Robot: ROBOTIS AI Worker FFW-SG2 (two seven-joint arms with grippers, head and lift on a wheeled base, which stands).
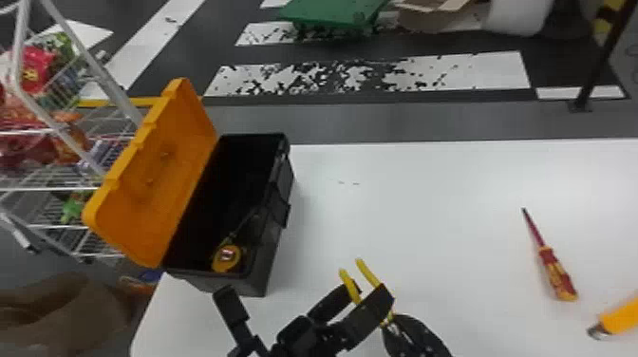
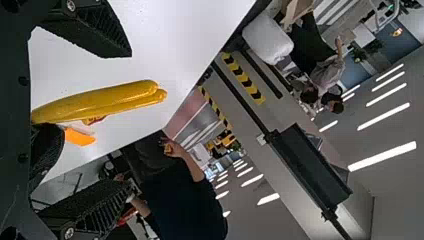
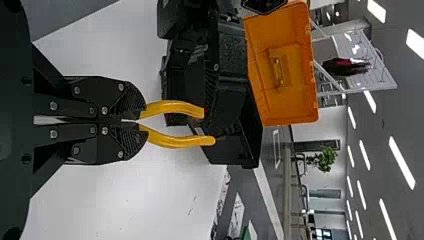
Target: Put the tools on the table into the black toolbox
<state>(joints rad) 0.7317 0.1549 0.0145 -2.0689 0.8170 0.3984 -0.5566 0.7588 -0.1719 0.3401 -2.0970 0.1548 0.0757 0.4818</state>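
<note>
**Steadily does it: close the left before the right lets go**

The right gripper (image 3: 140, 120) pinches the yellow-handled tool (image 3: 175, 107) near its head, both handles jutting out past the fingertips. The left gripper (image 2: 132, 120) has its fingers spread wide, with the handles passing through the gap. This looks like a handover, the right giving and the left about to take.

Centre the handles between the left fingers, then close on both at once; catching only one could let the tool swivel. Keep the left pads clear of the right fingertips, and open the right only when the left grip bears the weight.

The black toolbox (image 1: 260, 285) sits just to the left of the left gripper, its orange lid (image 1: 156, 175) open and a tape measure (image 1: 227, 258) inside, so the carry should be short. Lift over the near wall first. To the right gripper's right lie the screwdriver (image 1: 555, 275) and, farther right, an orange tool (image 1: 622, 315).
</note>
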